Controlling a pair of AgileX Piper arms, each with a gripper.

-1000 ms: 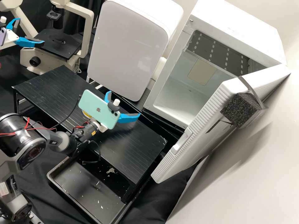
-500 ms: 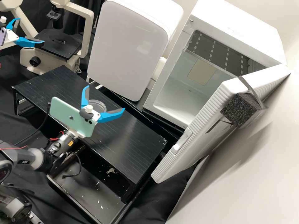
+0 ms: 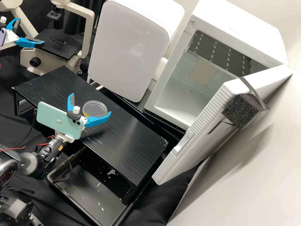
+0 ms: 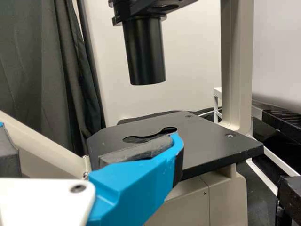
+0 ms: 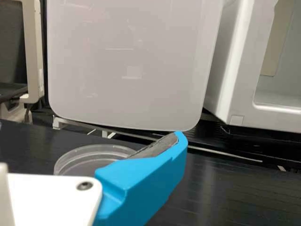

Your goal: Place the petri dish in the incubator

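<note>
the white incubator (image 3: 238, 34) stands with its door (image 3: 200, 131) swung wide, so the way in looks free. the microscope (image 3: 89, 34) has the left gripper (image 3: 31, 30) by its stage, spread and empty. on the low black platform (image 3: 125, 147) the right gripper (image 3: 91, 103) hangs by the petri dish (image 3: 95, 108), fingers well apart, holding nothing. the dish lies flat on the platform, partly behind one finger. the step in hand looks like the pick-up: best to centre both fingers on the rim, keep them low and level, then close gently, since clear plastic may skid or tip.
</note>
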